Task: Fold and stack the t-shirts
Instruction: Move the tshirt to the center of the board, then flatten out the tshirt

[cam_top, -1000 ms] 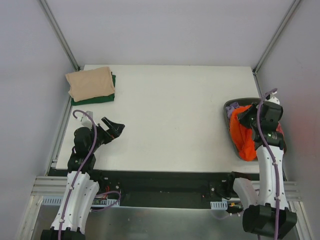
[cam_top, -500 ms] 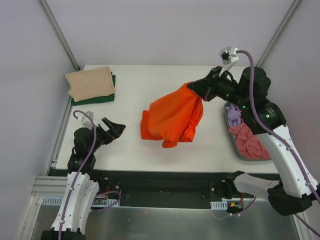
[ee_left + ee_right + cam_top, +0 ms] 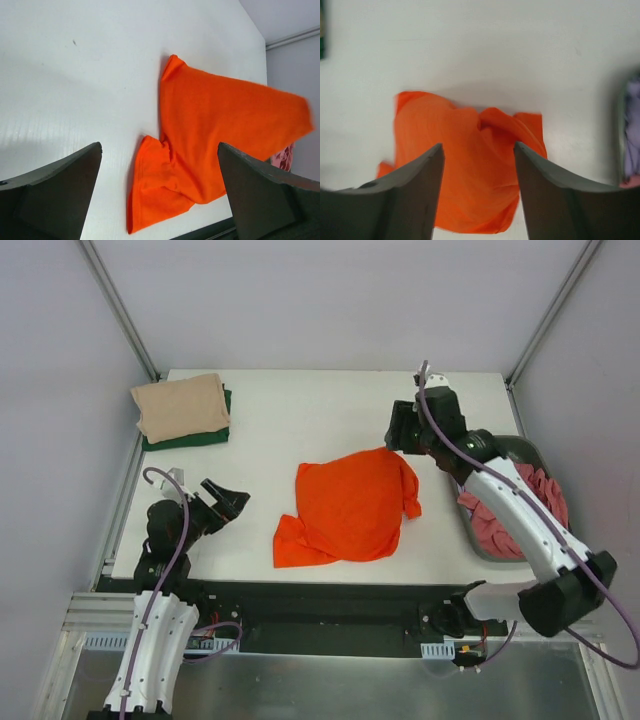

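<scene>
Far-left corner of table (image 3: 330,405): folded beige t-shirt (image 3: 180,407) stacked on folded dark green t-shirt (image 3: 192,438). L gripper (image 3: 232,498): near left edge, low over the table, fingers spread wide, holding nothing. Centre: orange t-shirt (image 3: 350,508) lies crumpled and unfolded on the table, a sleeve toward the near edge. R gripper (image 3: 398,432): over the shirt's far-right corner, fingers apart, empty. Right edge: dark grey basket (image 3: 525,443) w/ pink t-shirt (image 3: 500,525) and lilac t-shirt (image 3: 632,120) inside.
</scene>
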